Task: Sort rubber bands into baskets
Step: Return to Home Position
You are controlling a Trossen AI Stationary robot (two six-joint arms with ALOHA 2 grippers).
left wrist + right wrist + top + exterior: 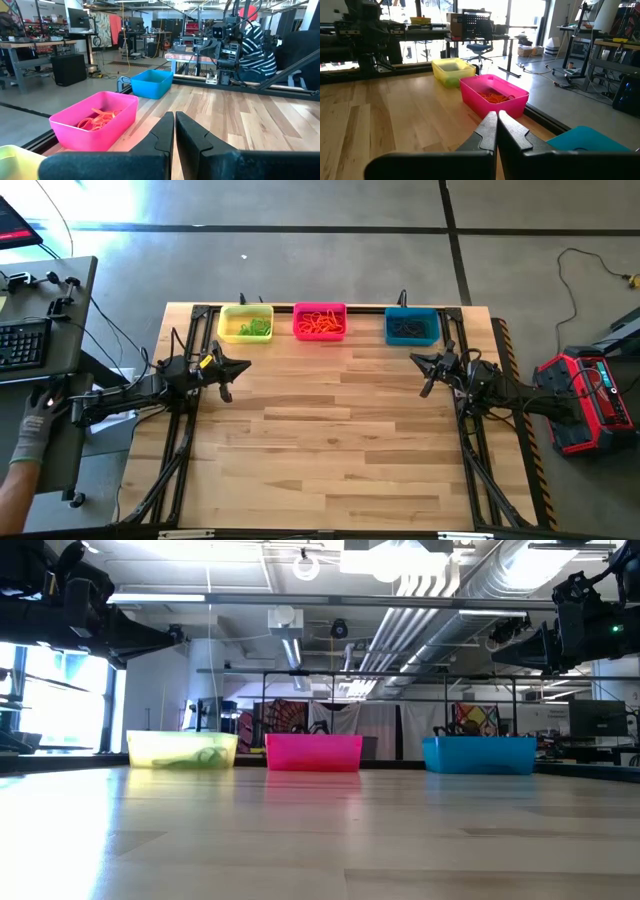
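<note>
Your left hand [174, 119] and right hand [497, 118] are each shut, empty; swing the right carelessly and you could clip the teal-blue rectangular plastic basket [478, 756].

1. Floor [330, 260]: grey concrete with a sheen. A dark seam crosses at 12 o'clock of the wooden table [330, 440].
2. Dark desk [70, 290] at 9 o'clock, keyboard [22, 345] on it. A person's gloved hand [35, 430] at 8.
3. Red-black case [585, 400] on the floor at 3 o'clock.
4. Low view: open ceiling, silver ducts [450, 585], round lamp [305, 565] lit. Bright window [60, 700] at 9.
5. Right wrist view: office chair [480, 50] before sunlit windows [520, 10].
6. Left wrist view: person in striped top [257, 50] beyond the table; black cabinet [70, 67] on the floor.
</note>
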